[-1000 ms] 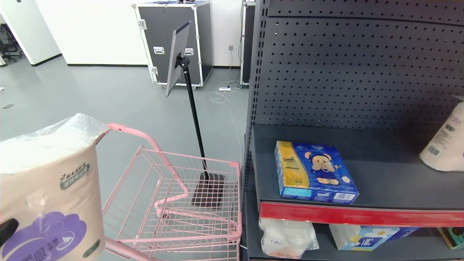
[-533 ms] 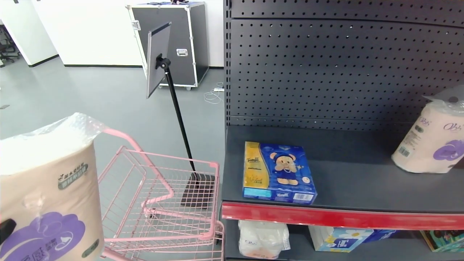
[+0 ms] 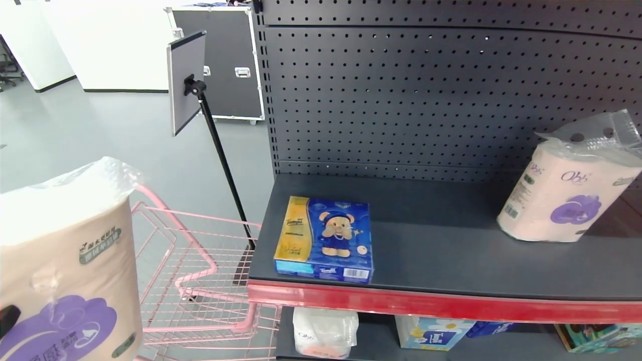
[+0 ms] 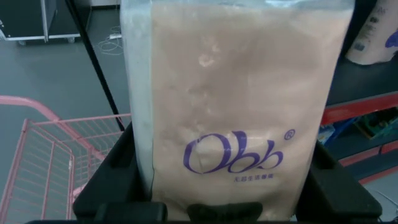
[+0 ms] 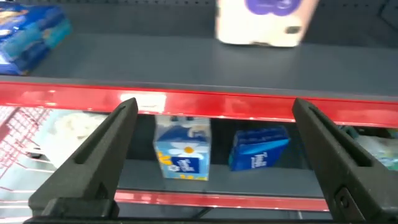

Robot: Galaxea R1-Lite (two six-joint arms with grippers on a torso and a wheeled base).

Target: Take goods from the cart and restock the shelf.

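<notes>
Left pincer [image 4: 224, 171]: closed on the held roll pack [image 3: 65, 260], one black finger pressed to each side.
Held roll pack: beige plastic with a purple mark, upright between the fingers, not yet at the shelf.
Pink cart [image 3: 200, 281]: wire basket just beside the left pincer and lower, on the side away from the shelf; part of it is cut off at the edge.
Sign stand [image 3: 186, 80]: well beyond the left pincer, behind the cart.
Shelf [image 3: 451, 250]: dark board with a red front edge, straight ahead of the right pincer.
Upper board contents: a blue tissue box [image 3: 326, 238] lying flat, ahead and left of the right pincer; a leaning roll pack [image 3: 567, 195] ahead of it, farther back.
Lower board contents: a white plastic pack [image 3: 325, 333], a blue-and-white box [image 3: 431, 333] and a colourful box [image 3: 597, 336], all beneath the red edge.
Right pincer [image 5: 217, 155]: open, fingers spread wide, holding nothing, near the red edge.
</notes>
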